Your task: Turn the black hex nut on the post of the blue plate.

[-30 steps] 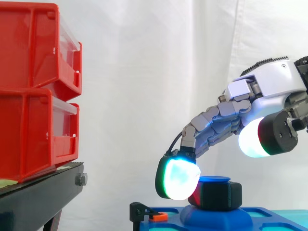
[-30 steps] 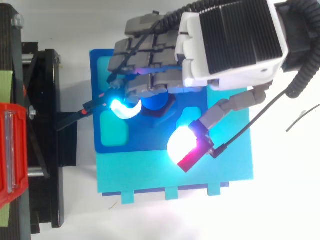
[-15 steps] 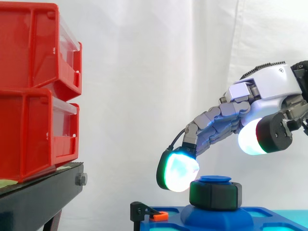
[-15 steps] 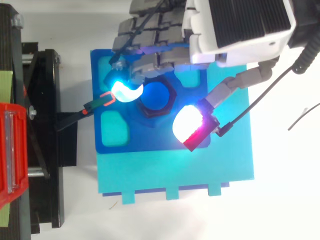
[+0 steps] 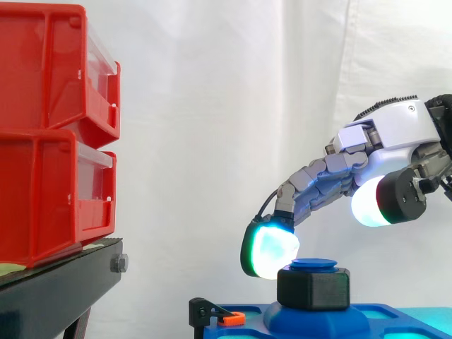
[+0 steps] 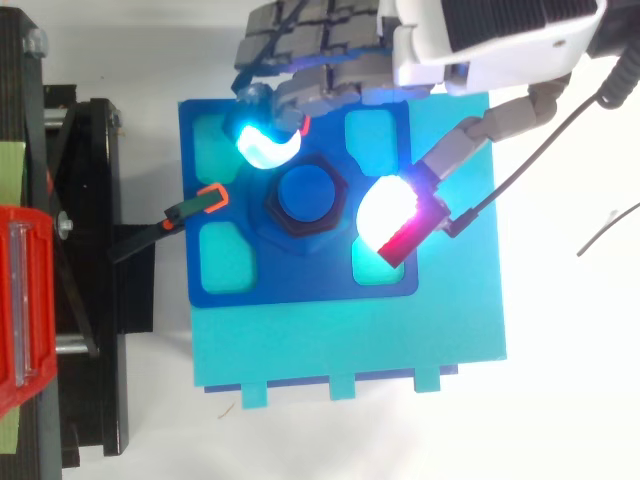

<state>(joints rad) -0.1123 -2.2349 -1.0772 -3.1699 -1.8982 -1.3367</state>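
The black hex nut [image 5: 313,288] sits on the blue post [image 6: 306,193] at the middle of the blue plate [image 6: 300,280]. My hand [image 5: 395,131] hovers above and behind it, open, with the fingers stretched out. A glowing cyan fingertip [image 6: 262,145] hangs just off the nut's far-left corner, slightly above it in the side view. The thumb's white and red pad [image 6: 385,212] is to the nut's right, raised well above it in the side view [image 5: 367,205]. Nothing is held between them.
The blue plate lies on a cyan base [image 6: 350,340]. A black clamp with an orange tip [image 6: 195,205] reaches onto the plate's left edge. Red bins [image 5: 49,134] stand stacked on a black stand [image 5: 63,289] at the left.
The hand has come off the nut and moved toward the far edge of the plate, staying at about the same height. The nut's whole outline has come into the top view.
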